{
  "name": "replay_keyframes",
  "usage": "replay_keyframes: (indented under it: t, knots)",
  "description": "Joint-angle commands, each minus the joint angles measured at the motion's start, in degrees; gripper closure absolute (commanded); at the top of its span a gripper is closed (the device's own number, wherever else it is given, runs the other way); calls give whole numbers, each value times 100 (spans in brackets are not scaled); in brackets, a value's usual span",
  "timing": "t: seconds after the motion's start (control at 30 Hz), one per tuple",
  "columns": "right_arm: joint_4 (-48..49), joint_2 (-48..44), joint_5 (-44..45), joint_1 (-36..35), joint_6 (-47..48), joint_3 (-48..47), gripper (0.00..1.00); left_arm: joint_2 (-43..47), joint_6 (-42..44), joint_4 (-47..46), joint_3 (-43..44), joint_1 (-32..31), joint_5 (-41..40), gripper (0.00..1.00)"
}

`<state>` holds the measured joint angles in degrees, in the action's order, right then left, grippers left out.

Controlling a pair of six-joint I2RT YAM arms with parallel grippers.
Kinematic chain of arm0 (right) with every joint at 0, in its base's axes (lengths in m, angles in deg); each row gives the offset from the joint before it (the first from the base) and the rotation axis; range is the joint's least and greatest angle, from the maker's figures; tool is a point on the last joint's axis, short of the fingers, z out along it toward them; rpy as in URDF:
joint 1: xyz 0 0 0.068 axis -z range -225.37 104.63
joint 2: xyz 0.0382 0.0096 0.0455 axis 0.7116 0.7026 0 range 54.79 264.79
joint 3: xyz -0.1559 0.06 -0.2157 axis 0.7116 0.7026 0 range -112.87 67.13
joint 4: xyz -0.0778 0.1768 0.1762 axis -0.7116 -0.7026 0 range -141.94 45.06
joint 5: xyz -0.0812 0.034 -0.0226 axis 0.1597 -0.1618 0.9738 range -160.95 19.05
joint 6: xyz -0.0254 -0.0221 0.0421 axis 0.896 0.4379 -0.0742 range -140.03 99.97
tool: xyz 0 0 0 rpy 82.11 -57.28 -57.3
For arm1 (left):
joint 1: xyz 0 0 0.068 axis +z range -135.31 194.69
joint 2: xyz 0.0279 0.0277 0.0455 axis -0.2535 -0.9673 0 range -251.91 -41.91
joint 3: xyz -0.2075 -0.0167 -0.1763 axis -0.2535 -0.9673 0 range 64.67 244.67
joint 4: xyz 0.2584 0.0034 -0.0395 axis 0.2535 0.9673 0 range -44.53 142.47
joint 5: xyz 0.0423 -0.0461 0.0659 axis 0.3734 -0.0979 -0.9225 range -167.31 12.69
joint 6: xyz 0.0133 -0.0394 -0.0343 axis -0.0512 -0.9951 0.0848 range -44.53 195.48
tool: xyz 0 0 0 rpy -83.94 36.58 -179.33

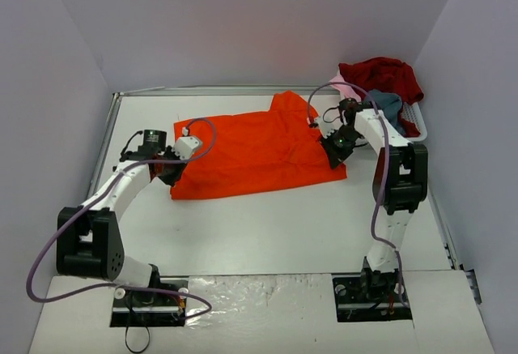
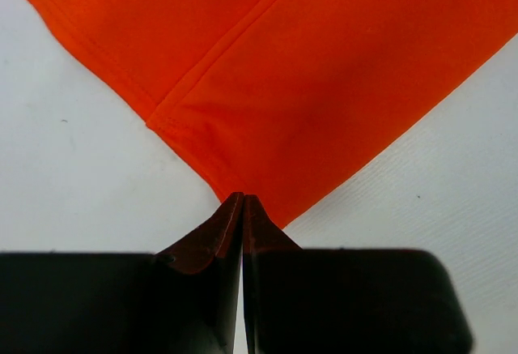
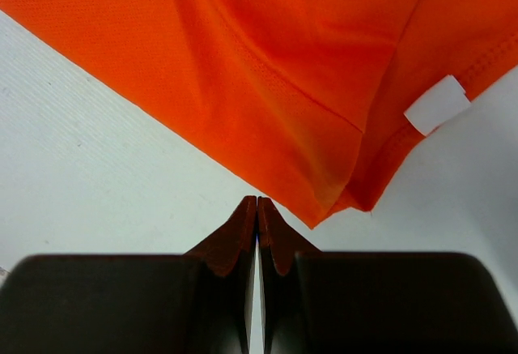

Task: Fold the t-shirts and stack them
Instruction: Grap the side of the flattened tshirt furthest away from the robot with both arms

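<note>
On the table [image 1: 267, 232] the spread t-shirt [image 1: 259, 151] lies flat, mid to rear, one sleeve toward the back wall. At its left edge sits the left gripper [image 1: 176, 172], at its right edge the right gripper [image 1: 333, 150] (tips of both in the air above a corner of the cloth). In the far right corner, behind the right arm, stands the basket [image 1: 416, 119], with the heap of t-shirts [image 1: 380, 77] in and over it.

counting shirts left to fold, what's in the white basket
A dark red shirt lies on top, a grey-blue shirt under it, pink cloth at the edge. Anything deeper is covered.
</note>
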<state>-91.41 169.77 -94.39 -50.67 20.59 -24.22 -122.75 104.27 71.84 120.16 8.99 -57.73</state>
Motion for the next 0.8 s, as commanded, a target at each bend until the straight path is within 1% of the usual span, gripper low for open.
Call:
replay_keyframes:
  t: [0.0, 0.37, 0.53, 0.77]
  knots:
    - [-265, 174, -46, -85, -28, -225, 100, -186, -164, -123, 164, -81, 275, 98]
    - [-177, 596, 50, -147, -107, -384, 100, -916, -146, -334, 261, -195, 47, 98]
    - [-72, 745, 173, -156, -116, -287, 100, -1267, -137, -326, 323, -230, -199, 98]
    - [60, 772, 226, -173, -98, 29, 100, -1408, -23, -203, 279, -309, -437, 98]
